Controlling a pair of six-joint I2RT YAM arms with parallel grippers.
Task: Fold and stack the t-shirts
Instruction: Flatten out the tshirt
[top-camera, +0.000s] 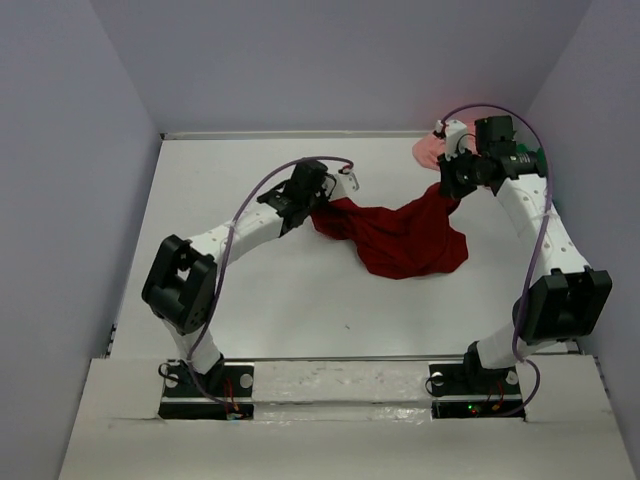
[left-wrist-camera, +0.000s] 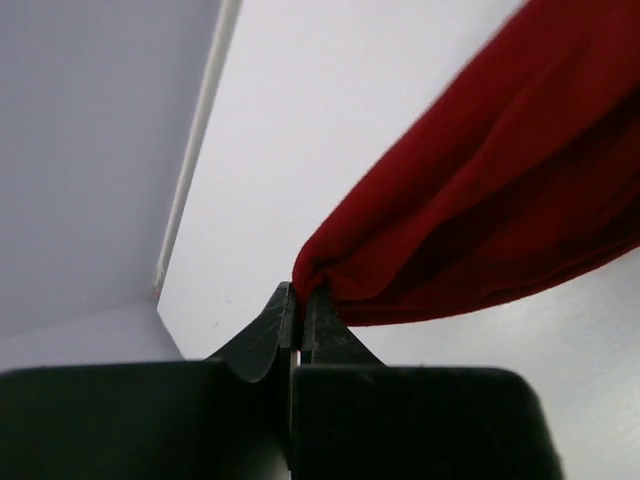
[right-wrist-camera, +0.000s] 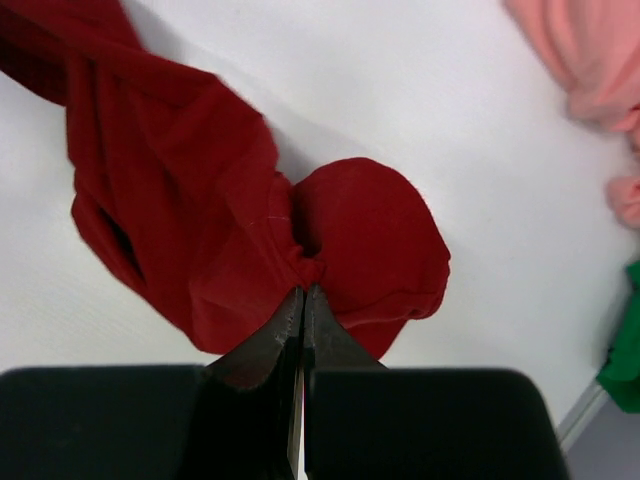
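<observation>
The dark red t-shirt (top-camera: 400, 238) hangs stretched between both grippers above the white table, its middle sagging onto the surface. My left gripper (top-camera: 312, 205) is shut on the shirt's left end; in the left wrist view (left-wrist-camera: 300, 288) the cloth (left-wrist-camera: 480, 200) bunches at the tips. My right gripper (top-camera: 452, 190) is shut on the right end; in the right wrist view (right-wrist-camera: 303, 290) the red cloth (right-wrist-camera: 200, 220) puckers at the tips. The salmon pink t-shirt (top-camera: 428, 150) lies at the back right, also in the right wrist view (right-wrist-camera: 590, 50). The bright green t-shirt (right-wrist-camera: 625, 350) shows only as a sliver.
The white table (top-camera: 300, 300) is bounded by grey walls at the left, back and right. The back left corner of the enclosure shows in the left wrist view (left-wrist-camera: 160, 290). The pink and green shirts lie close to the right wall, behind the right arm.
</observation>
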